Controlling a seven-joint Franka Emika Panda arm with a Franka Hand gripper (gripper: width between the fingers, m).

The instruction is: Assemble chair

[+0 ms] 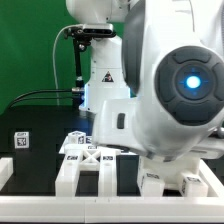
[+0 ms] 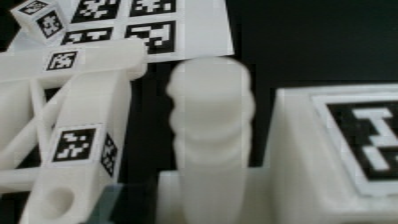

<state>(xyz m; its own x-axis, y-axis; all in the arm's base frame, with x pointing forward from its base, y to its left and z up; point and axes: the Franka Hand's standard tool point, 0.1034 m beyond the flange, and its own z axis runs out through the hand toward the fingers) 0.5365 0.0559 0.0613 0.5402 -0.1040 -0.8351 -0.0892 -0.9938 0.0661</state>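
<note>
At the exterior view's left, a small white plastic block (image 1: 22,141) bearing a black-and-white square tag sits alone on the black desk (image 1: 40,165), well apart from the rest. In the middle, near the desk's front edge, lies part of the chair, a cluster of chunky white plastic frame pieces (image 1: 85,160) with tags. The big white robot arm (image 1: 170,90) fills the right, bent low over that cluster, with further white blocks (image 1: 195,184) below it. The arm's bulk covers the claw, so I cannot tell how wide it stands or whether it holds anything. The wrist view shows a tagged white frame piece (image 2: 71,120), a rounded white bar (image 2: 210,110) just beside it, and a white block with a large tag (image 2: 347,135). The marker board (image 2: 134,30) lies flat beyond them.
</note>
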